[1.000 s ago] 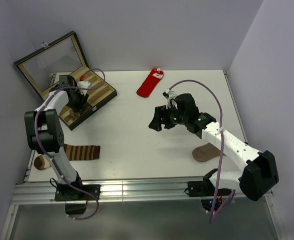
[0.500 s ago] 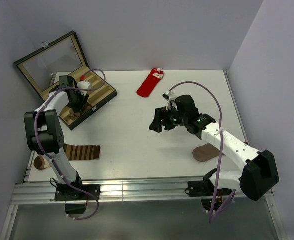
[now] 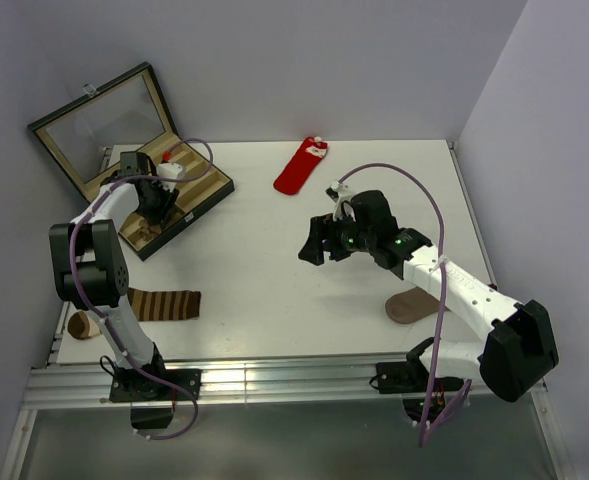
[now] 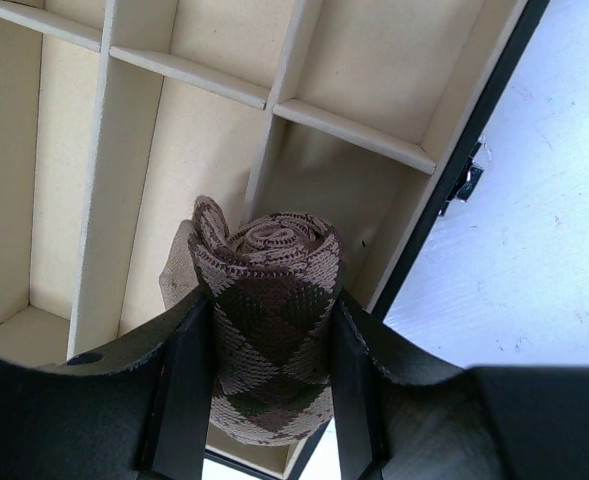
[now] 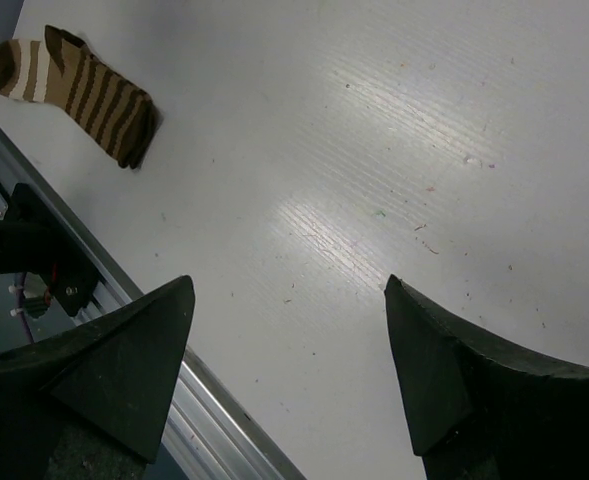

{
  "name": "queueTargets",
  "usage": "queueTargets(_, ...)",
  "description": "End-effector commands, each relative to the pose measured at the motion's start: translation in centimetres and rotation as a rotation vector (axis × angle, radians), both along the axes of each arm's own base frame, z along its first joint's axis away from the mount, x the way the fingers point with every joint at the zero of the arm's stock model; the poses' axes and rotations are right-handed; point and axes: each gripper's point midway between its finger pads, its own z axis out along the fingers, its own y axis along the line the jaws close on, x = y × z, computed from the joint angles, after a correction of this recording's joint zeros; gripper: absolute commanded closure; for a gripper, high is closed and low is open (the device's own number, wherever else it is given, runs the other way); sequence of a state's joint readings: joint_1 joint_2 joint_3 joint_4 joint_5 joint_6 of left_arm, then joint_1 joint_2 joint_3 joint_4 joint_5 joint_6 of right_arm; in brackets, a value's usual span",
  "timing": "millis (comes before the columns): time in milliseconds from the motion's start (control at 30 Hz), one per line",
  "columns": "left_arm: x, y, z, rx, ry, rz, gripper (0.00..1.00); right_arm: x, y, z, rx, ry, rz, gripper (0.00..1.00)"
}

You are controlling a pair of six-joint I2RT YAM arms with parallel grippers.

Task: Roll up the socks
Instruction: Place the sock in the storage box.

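— Step in hand, seen from above?
— I judge it the putting-away of a finished roll. The left gripper [image 3: 156, 212] reaches down into the tray of the open case [image 3: 202, 182] at the far left of the table [image 3: 274, 300]. The red sock [image 3: 299, 168] lies flat and unrolled near the far edge, well apart from both arms. The right gripper [image 3: 319, 240] hovers mid-table, between it and the tan sock [image 3: 412, 306].
— And what does the left one hold?
— From above I cannot tell, because the wrist covers it. The left wrist view answers. The jaws, about half closed, clamp a diamond-patterned sock [image 4: 274, 300] wound into a tight roll. Its spiral end shows, and it sits over a compartment beside the case's black wall.
— Next move?
— Likely lower it into that compartment, spread the jaws and lift straight out so the roll does not spring loose. Then the red one needs rolling.
— Does the roll touch the compartment floor?
— I cannot say. Its lower end shows between the fingers, but not how high it sits.
— Right wrist view?
— Jaws spread wide, nothing between them, table beneath, a striped sock [image 5: 79, 75] off in the corner. The red sock is out of that picture, and from above the right arm crosses part of the tan sock
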State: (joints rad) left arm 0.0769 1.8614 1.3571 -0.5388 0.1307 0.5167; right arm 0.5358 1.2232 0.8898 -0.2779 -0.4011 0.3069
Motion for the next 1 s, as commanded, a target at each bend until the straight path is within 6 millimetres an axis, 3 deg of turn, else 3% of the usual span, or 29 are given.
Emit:
queueTargets(0,-3.3,-4.4,-2.5,-0.136,0.148,-0.075,0.79,0.6,0.0,1.3,0.027,-0.051,-0.01,0.16)
queueTargets(400,-3.0,-3.1,-2.8,-0.091,0.141,-0.016,0.8,0.6,0.0,0.8,0.023,-0.042,-0.012,0.16)
queueTargets(633,-2.3,-1.2,-2.4,-0.066,0.115,0.06,0.81,0.6,-0.2,0.8,0.014,-0.051,-0.013,0.16)
queueTargets(767,-2.1,-2.3,-1.6,-0.108,0.096,0.018,0.81,0.7,-0.2,1.0,0.014,-0.057,-0.011,0.16)
queueTargets(867,-1.9,-2.2,-1.3,-0.09,0.074,0.025,0.97,0.7,-0.1,0.9,0.014,-0.053,-0.012,0.16)
queueTargets(967,-1.9,-2.4,-1.2,-0.106,0.071,0.019,1.0,0.7,-0.1,0.7,0.019,-0.048,-0.013,0.16)
